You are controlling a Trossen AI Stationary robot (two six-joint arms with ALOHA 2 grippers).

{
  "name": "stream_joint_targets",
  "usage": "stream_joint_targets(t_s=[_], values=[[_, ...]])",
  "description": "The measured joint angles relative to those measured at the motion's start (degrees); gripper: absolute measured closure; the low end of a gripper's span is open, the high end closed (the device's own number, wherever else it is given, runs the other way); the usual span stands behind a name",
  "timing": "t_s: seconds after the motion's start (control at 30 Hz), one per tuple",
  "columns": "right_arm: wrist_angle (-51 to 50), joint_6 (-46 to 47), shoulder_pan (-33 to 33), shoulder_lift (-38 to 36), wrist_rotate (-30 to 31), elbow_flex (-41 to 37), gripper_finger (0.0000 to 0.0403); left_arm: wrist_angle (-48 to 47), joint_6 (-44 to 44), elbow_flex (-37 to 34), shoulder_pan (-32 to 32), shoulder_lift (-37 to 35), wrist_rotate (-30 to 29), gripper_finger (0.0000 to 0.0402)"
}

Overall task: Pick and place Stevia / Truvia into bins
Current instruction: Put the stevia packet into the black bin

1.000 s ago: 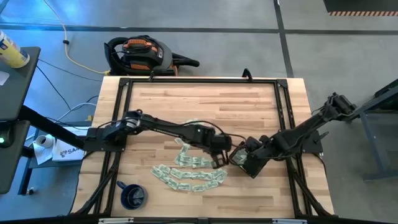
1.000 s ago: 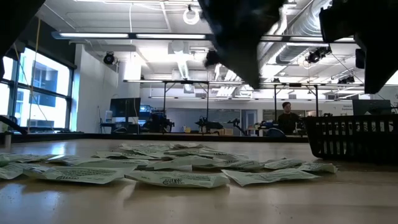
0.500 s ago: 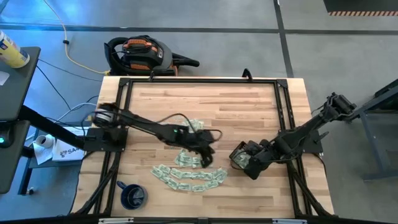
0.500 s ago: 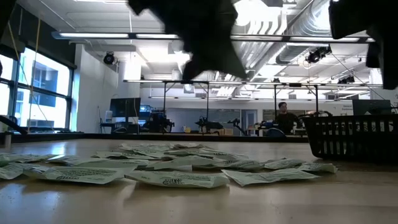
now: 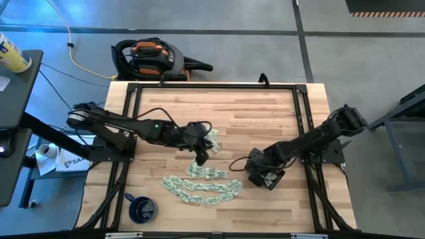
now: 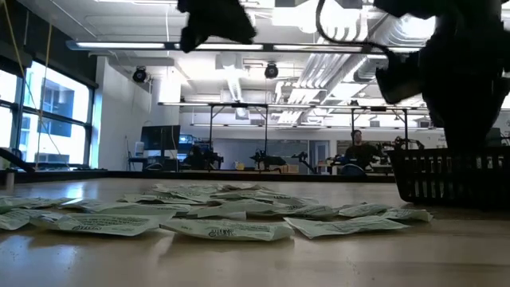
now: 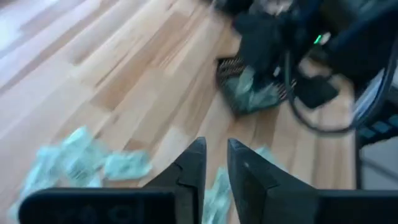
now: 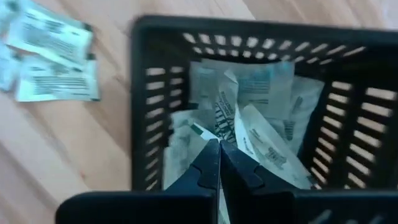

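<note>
Many pale green and white Stevia sachets (image 5: 202, 184) lie flat in a loose curved heap on the wooden table, and the low view shows them too (image 6: 223, 217). More sachets (image 8: 261, 124) lie piled in the small black slotted bin (image 5: 271, 179) to the right of the heap. My right gripper (image 8: 219, 148) points down into the bin, shut. My left gripper (image 5: 201, 154) hangs above the heap's far side. Its fingers (image 7: 216, 146) stand slightly apart with nothing between them. My right gripper comes at the bin from above, and its shut fingertips (image 8: 210, 155) stand right over the piled sachets (image 8: 199, 132). I cannot tell whether they touch the paper. No sachet shows between the fingers.
A dark blue mug (image 5: 141, 208) stands near the table's front left corner. Black frame rails (image 5: 212, 86) run along the table's edges. A vacuum cleaner (image 5: 149, 58) lies on the floor beyond the far edge. A person (image 6: 360, 151) sits far back in the room.
My left gripper has drawn away from beside the bin toward the table's left, rising as it went, and now hangs over the heap's far side. My right gripper has sunk over the bin and shifted a little toward the table's left.
</note>
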Motion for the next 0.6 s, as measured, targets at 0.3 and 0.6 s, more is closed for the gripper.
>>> stream_joint_targets(t_s=[0.3, 0.6], values=[[1.82, -0.76, -1.97, 2.13, -2.35, 1.86, 0.0401, -6.38, 1.14, -0.19, 0.02, -5.18, -4.80, 0.0302], [-8.77, 3.45, -0.26, -5.66, 3.96, 5.92, 0.0399, -6.74, 1.17, -0.03, 0.02, -6.90, -4.81, 0.0302]])
